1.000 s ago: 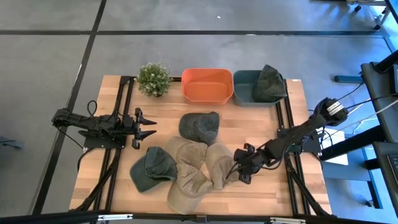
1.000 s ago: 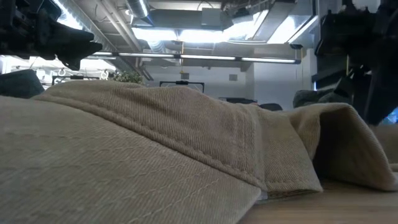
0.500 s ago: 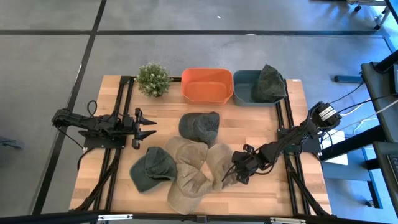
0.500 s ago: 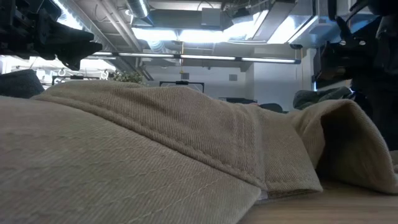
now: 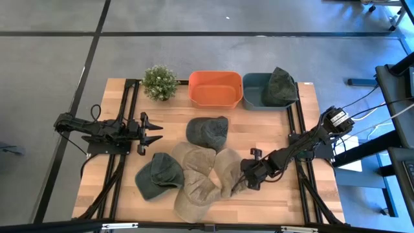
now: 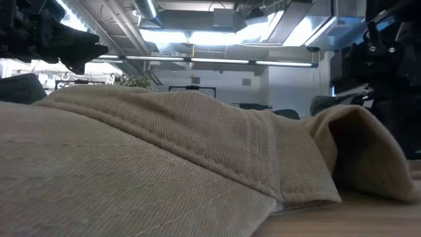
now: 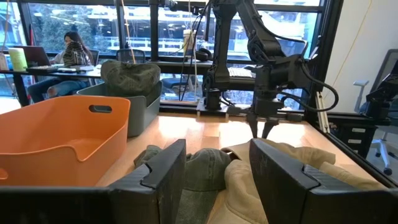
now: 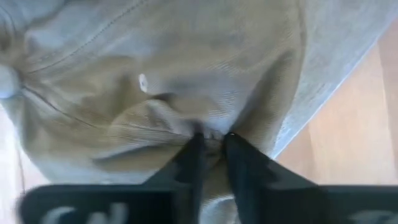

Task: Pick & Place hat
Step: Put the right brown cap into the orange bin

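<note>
Since the earlier frames your right gripper [image 5: 238, 183] has moved down toward the wooden surface [image 5: 284, 200] and now bites into the edge of the tan cotton cap [image 5: 226, 169].

From above you see this cap lying at the right end of a pile of caps in the middle of the surface, touching a second tan cap [image 5: 196, 188]. A dark green cap [image 5: 157, 176] lies at the left of the pile, a grey-green cap [image 5: 207, 130] behind it. At the far edge stand a small potted plant [image 5: 159, 82], an orange plastic bin [image 5: 215, 88] and a grey-blue bin [image 5: 257, 91] with a dark green hat [image 5: 281, 86] leaning on its rim. Your left gripper [image 5: 153, 133] waits over the left side, fingers partly open.

At table height, tan cloth fills the picture and its right fold rises.

Your left wrist camera shows its own fingers [image 7: 166, 169] partly apart.

Your right wrist camera shows the fingers [image 8: 194, 157] narrow, pinching a fold of tan cloth.
</note>
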`<state>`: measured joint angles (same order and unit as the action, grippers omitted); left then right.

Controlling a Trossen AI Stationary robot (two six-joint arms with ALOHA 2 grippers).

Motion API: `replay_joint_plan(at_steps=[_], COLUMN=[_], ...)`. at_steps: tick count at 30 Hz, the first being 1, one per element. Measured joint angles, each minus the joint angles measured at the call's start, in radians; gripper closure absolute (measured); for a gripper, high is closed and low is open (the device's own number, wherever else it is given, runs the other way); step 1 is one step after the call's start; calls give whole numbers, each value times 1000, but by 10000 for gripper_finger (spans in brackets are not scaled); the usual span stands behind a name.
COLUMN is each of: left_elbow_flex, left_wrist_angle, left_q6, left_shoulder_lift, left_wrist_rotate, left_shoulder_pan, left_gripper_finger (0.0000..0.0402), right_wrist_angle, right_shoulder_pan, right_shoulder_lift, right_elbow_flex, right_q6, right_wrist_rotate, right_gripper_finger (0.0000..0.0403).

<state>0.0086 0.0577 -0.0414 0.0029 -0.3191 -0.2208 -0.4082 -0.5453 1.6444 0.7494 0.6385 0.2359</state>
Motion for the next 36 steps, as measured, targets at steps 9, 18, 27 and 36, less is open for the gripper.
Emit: replay_joint_plan(at_steps=[9, 18, 27, 36], left_elbow_flex=[0, 0, 0, 0], left_wrist_angle=[0, 0, 0, 0], left_q6=[0, 2, 2, 1], left_shoulder_lift=[0, 0, 0, 0], left_wrist_rotate=[2, 2, 3, 6], left_shoulder_pan=[0, 0, 0, 0], left_gripper_finger=[229, 229, 229, 229], right_wrist_angle=[-52, -260, -45, 38], right_shoulder_pan=[0, 0, 0, 0], right_shoulder_lift=[-7, -8, -3, 35], right_elbow_flex=[10, 18, 14, 15], right_q6=[-69, -291, -842, -1179], right_wrist_rotate=[41, 149, 243, 448], right_gripper_finger=[397, 399, 398, 397])
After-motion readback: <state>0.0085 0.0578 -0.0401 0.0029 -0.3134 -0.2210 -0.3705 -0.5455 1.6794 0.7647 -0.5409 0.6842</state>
